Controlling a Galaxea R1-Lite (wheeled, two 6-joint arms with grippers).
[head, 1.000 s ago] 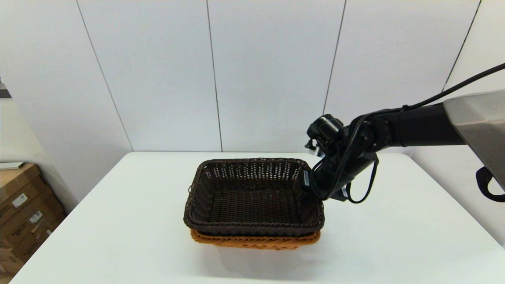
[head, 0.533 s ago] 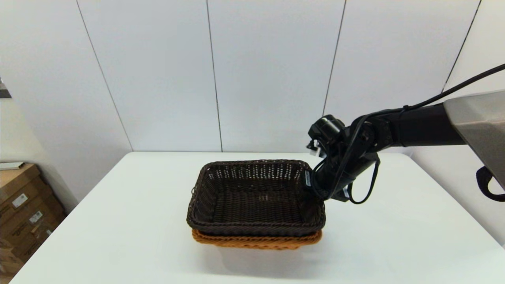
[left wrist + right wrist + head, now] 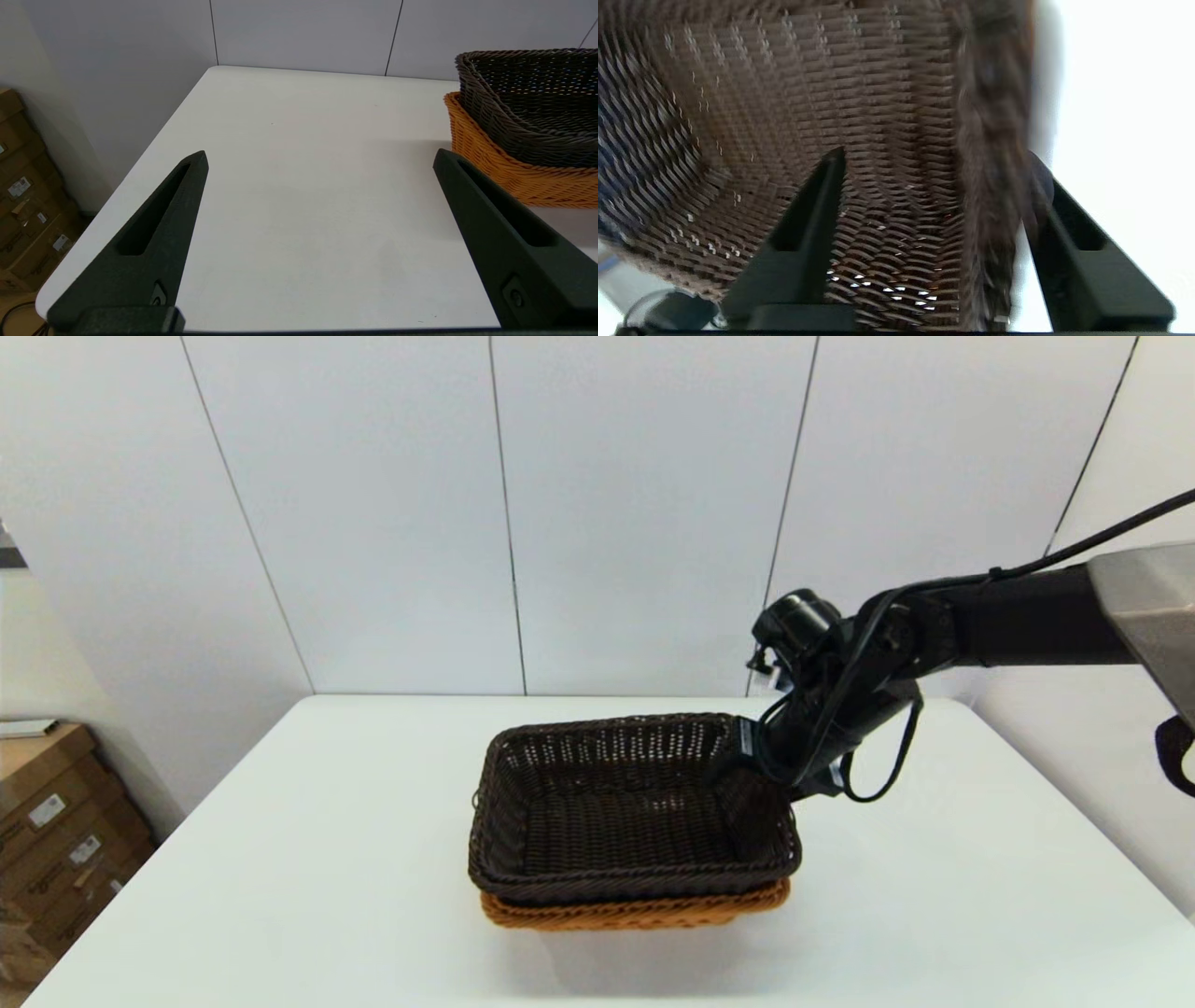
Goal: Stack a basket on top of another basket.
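Two baskets nested: dark basket point(image 3: 635, 803) inside orange-tan basket point(image 3: 644, 910), right gripper point(image 3: 934, 186) straddling its rim.

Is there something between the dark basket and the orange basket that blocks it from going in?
Nothing visible does. The dark basket already sits nested in the orange basket, with the right gripper straddling its right wall. The left gripper hangs open over bare table.

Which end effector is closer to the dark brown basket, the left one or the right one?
Right. The right end effector straddles the dark brown basket rim; the left end effector hangs open over bare table, off to the basket's side.
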